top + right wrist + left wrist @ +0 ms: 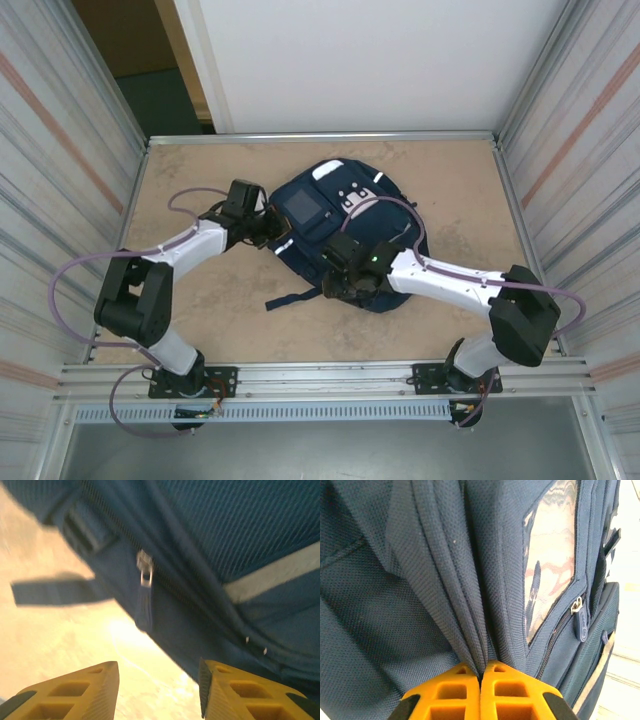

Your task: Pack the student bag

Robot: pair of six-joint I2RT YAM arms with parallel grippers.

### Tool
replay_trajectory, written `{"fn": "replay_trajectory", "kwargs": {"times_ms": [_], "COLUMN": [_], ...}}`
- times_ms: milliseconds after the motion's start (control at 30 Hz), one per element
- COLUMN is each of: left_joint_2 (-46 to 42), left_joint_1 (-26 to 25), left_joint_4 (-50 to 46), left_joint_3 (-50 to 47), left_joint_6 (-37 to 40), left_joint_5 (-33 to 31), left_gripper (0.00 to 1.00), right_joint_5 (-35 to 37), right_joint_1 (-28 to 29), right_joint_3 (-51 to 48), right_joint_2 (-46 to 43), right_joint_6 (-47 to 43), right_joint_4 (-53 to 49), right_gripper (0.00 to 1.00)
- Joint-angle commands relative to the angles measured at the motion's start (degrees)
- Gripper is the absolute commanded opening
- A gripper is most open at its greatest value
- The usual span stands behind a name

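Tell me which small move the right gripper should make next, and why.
Probably ease the right gripper forward and close on the zipper pull: its jaws stand open, the pull hangs beyond them, and the left gripper pinches the student bag.

coarse matt weave, a few hard glints
large navy blue cloth backpack (pixel 420 590) of rough, matt woven fabric; glossy clear plastic window pocket (pixel 550 555); shiny metal zip slider (pixel 144 569); smooth pale grey trim strip (pixel 270 575); matt orange moulded plastic fingers (pixel 455 695); matt mottled beige tabletop (pixel 200 300).
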Motion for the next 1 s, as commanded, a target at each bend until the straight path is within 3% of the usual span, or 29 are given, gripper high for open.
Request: {"fn": "replay_trajectory", "kwargs": {"times_ms": [0,133,300,400,567,833,967], "left_joint_2": [-3.72,-3.54,-3.43,-4.2,-4.42,-5.12,-5.33], "left_joint_1": [-0.01,-0.06,-0.36,-0.52,-0.52,-0.51,-0.11], "left_joint_4": [0.39,0.22,1.11,1.71,2.03,2.7,2.61], "left_joint_3": [-2.01,-2.62,-3.36,-4.09,-4.21,-5.33,-5.63], "left_joint_6": [-0.3,-0.76,-1.21,-1.84,-2.05,-2.35,-1.96], "left_joint_5": [-0.42,1.14,2.0,1.75,2.02,1.42,0.45], "left_gripper": [0.0,0.0,0.0,0.0,0.0,0.0,0.0], "right_joint_5": [-0.21,4.69,5.47,6.61,7.91,8.89,9.67], "right_joint_1": [-1.28,0.11,4.16,3.35,3.04,3.78,4.25], "right_joint_3": [-0.87,2.99,5.26,5.44,3.19,1.33,-0.37], "right_joint_2": [1.15,5.88,10.09,10.99,11.73,12.21,11.92], "right_joint_6": [9.04,12.99,17.33,19.02,19.81,16.21,15.87], "right_joint_4": [4.99,-0.32,-1.07,-2.38,2.02,7.74,9.58], "right_gripper": [0.46,0.47,0.44,0.42,0.29,0.21,0.11]}}
